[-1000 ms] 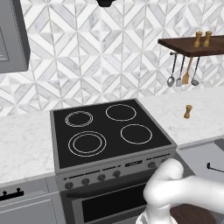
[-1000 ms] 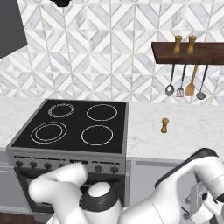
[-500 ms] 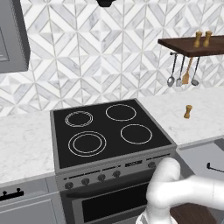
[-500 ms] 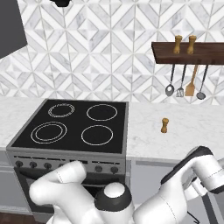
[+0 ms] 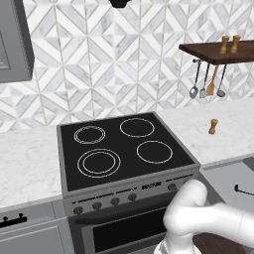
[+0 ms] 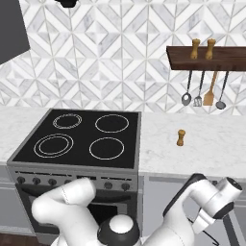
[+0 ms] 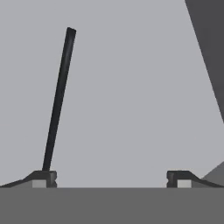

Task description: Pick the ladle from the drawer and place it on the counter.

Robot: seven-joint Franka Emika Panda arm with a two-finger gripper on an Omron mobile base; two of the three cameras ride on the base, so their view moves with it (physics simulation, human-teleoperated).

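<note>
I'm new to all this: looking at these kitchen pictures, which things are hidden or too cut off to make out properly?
- Ladle, hand view: its thin dark handle lies on the drawer's pale floor, but the lower end runs behind the left fingertip, so the scoop is hidden.
- Drawer, left base view: cut off by the right edge and covered by the white arm.
- Gripper, hand view: open, but whether a fingertip touches the handle is unclear.

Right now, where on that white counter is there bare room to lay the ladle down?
The white counter lies bare between the stove and the small wooden pepper mill, and again right of the mill. Left of the stove is another open stretch. It is bare too under the shelf, where utensils hang.
</note>
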